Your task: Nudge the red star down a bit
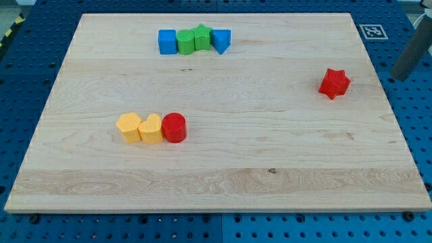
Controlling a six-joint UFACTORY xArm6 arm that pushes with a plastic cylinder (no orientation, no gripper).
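while the red star sits alone near the board's right edge, upper half, my tip stands off the board, just past that edge, up and right of it. no fingers on this rod. approach step, no contact. next: get above the star's top side, then a short push toward the bottom edge.

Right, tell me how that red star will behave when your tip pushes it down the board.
The red star sits low and flat on the smooth wooden board, so it should slide rather than tip or roll. Its points may make it spin under an off-centre push. It stands alone, so nothing should block it. My tip is clearly visible, at the view's right.
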